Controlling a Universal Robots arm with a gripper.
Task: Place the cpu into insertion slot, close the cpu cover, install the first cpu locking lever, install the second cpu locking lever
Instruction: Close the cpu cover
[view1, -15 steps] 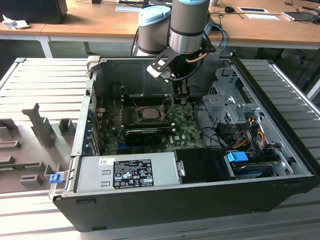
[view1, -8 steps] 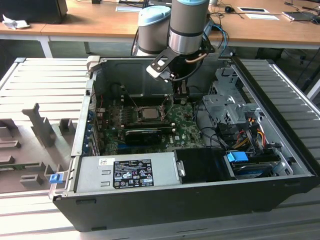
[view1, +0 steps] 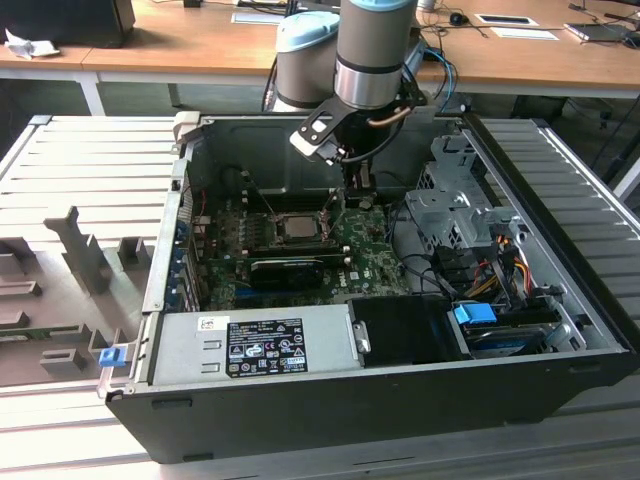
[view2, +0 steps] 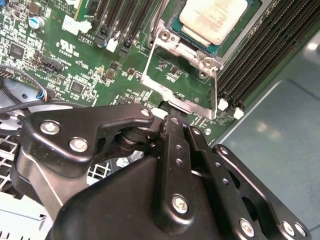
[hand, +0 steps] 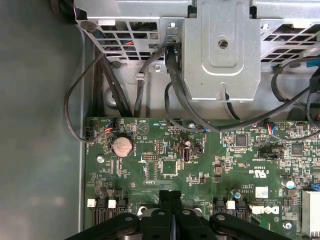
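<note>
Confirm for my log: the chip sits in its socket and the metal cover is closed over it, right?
No. The chip sits in its socket, but the metal cover is swung open, off the chip, as the second wrist view shows.

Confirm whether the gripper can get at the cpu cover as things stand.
Likely yes: the gripper meets the raised cpu cover at its free edge, shut but not holding it, with nothing in between. The cpu lies seated beyond it.

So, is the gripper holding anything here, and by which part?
The gripper is holding nothing; it is shut and meets the cpu cover at the middle of its free edge, with the cover raised off the socket.
</note>
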